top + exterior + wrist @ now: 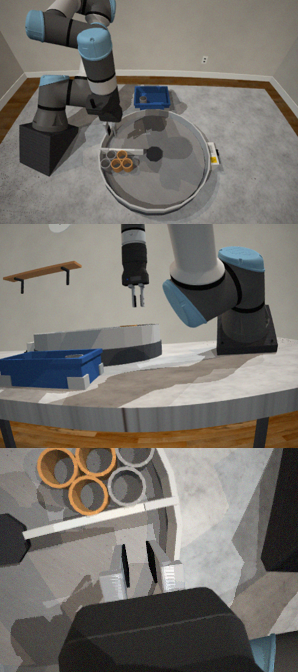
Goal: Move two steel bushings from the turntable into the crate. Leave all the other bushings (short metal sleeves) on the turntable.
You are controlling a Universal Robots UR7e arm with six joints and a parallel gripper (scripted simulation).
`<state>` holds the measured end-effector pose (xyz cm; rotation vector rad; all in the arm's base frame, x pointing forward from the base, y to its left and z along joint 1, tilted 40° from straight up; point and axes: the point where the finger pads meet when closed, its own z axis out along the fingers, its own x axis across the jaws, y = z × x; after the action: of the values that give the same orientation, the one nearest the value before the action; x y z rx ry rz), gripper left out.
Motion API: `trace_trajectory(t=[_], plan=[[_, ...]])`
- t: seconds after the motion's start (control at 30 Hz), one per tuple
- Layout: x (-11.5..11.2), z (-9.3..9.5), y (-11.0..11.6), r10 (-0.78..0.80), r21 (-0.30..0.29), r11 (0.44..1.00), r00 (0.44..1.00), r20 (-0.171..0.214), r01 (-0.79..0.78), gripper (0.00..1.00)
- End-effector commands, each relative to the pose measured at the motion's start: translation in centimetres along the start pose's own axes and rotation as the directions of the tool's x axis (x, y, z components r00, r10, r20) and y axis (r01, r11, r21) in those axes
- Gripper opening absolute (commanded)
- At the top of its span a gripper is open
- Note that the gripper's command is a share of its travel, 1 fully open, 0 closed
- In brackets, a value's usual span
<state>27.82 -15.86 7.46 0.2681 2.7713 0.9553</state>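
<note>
Steel bushings, short grey cylindrical sleeves, lie in two places: one stands in the blue rectangular crate [152, 106] [39, 374], near a corner, and two stand on the round grey turntable [208, 159] [91, 338] [176, 538], beside three orange ring-shaped bushings and close to its rim. The grey-and-blue jointed arm [101, 68] [134, 257] bends over from its black base, its last section hanging nearly upright, so the black two-finger gripper [112, 133] [138, 306] [137, 555] points down above the turntable's rim area, well above the counter [244, 122] [183, 389] [205, 523]. Its fingers stand partly spread, with nothing between them, on the other side of the straight white divider [131, 151] [100, 519] from the grouped bushings.
</note>
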Motion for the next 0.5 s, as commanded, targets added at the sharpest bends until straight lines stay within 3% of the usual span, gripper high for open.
trace_trajectory(t=[0.0, 0.03, 0.47], plan=[[1.1, 0.1, -3.5, -0.052, 0.0, 0.999, 0.999, 0.0, 0.052, 0.45], [1.4, 0.1, -4.5, -0.067, 0.0, 0.998, 0.998, 0.0, 0.067, 0.45], [1.3, 0.1, -4.6, -0.068, 0.0, 0.998, 0.998, 0.0, 0.068, 0.45]])
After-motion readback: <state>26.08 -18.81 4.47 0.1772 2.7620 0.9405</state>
